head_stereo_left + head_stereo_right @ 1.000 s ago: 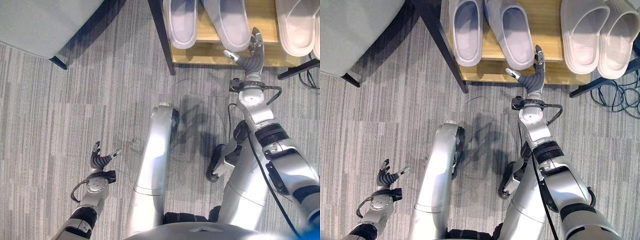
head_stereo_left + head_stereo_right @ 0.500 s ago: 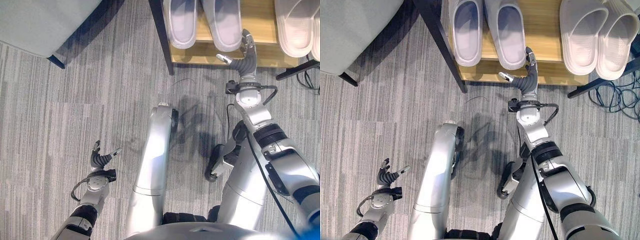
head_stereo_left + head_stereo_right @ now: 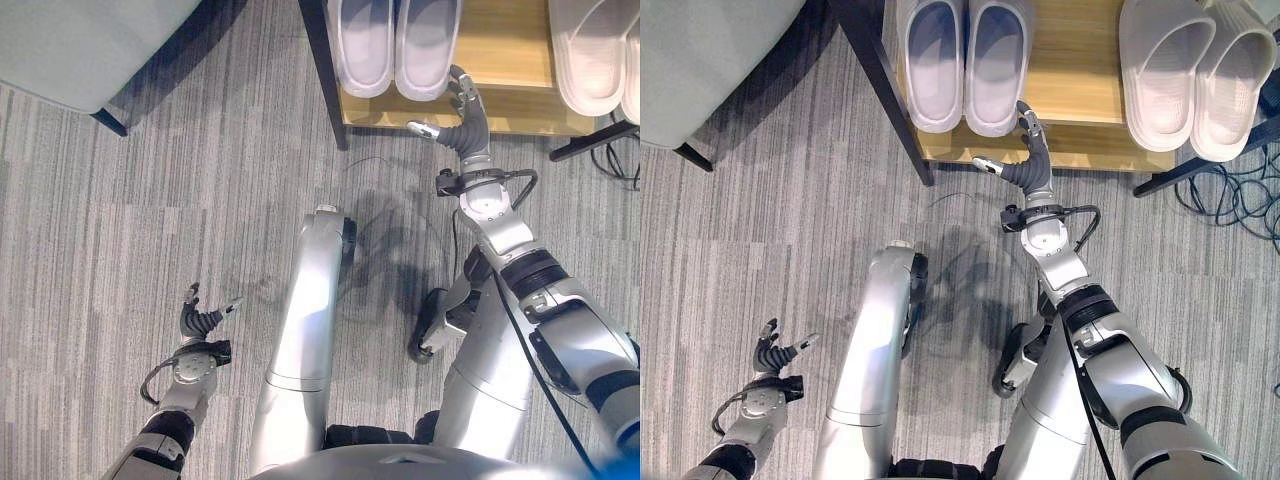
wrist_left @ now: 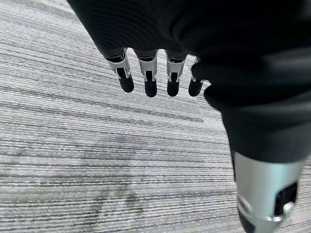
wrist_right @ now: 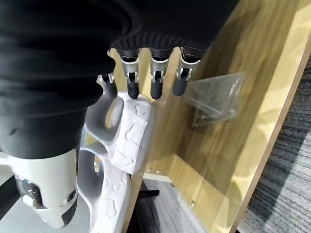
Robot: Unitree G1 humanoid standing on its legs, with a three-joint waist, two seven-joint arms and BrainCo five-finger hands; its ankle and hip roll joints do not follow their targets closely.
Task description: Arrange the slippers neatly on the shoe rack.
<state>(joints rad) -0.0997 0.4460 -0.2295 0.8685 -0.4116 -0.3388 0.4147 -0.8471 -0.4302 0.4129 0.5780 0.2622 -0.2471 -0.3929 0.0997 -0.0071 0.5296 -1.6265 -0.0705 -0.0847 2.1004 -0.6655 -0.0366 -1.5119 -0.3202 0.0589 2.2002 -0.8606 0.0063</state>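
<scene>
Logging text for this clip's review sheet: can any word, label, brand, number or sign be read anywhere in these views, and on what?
None: no readable text on the lavender slippers, the pale slippers, the shoe rack, the carpet or either hand.

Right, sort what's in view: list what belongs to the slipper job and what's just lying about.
Job:
- lavender slippers, side by side on the rack
- pale pink slippers, further right
- wooden shoe rack
- right hand, straight fingers against the lavender pair
- left hand, idle over the carpet

Lying about:
- grey seat
- cables
- carpet
</scene>
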